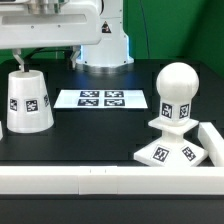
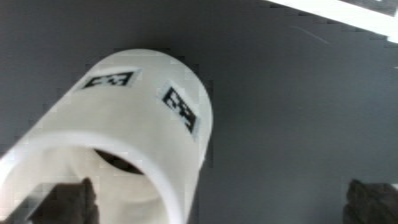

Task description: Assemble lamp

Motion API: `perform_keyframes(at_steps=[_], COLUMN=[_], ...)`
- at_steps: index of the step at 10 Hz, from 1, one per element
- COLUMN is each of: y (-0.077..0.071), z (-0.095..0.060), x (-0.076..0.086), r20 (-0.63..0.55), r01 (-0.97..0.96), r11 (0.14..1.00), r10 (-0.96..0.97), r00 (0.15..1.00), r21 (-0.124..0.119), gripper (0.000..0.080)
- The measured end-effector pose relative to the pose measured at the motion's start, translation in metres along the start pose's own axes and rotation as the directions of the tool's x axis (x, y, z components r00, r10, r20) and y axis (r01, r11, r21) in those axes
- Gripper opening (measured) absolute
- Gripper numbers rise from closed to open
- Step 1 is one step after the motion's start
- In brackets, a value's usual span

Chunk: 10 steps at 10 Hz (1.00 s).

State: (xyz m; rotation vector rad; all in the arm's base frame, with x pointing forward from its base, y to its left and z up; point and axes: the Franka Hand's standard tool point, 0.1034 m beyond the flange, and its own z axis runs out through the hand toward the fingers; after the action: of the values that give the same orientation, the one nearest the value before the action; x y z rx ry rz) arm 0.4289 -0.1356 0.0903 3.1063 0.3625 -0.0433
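The white tapered shade (image 1: 30, 100) stands on the black table at the exterior view's left, narrow end up, with square tags on its side. In the wrist view the shade (image 2: 134, 130) shows from above with its hollow top. My gripper (image 1: 22, 64) hangs just above the shade's top. It is open (image 2: 219, 205): one finger (image 2: 68, 203) is over the shade's rim, the other (image 2: 370, 200) is well off to its side. The ball-shaped bulb (image 1: 176, 92) stands upright on the flat square base (image 1: 168, 153) at the exterior view's right.
The marker board (image 1: 100, 99) lies flat on the table between the shade and the bulb. A white wall (image 1: 90, 181) runs along the front edge and turns up the right side (image 1: 211, 140) beside the base. The arm's white pedestal (image 1: 104, 45) stands at the back.
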Motion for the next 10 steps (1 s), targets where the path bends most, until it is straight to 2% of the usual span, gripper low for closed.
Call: perform_keyframes(at_steps=[4,6,7,8,9,10], y=[0.001,0.001,0.001,0.000,0.000,0.000], z=[0.014,0.015,0.016,0.017,0.018,0.017], x=[-0.005,-0.006,-0.006,-0.007,-0.007,-0.006], r20=[0.016,0.019,0.021,0.024,0.026,0.024], r01=[0.005,0.005,0.005,0.005,0.006,0.007], r11=[1.000,1.000,1.000,1.000,1.000,1.000], r10=[-0.005,-0.005,-0.005,-0.005,-0.006,-0.007], r00=[1.000,1.000,1.000,1.000,1.000,1.000], r21=[-0.002,-0.001,-0.001,0.000,0.001,0.000], gripper=[0.0699,0.0441,0.0441,0.0259,0.0111,0.0111])
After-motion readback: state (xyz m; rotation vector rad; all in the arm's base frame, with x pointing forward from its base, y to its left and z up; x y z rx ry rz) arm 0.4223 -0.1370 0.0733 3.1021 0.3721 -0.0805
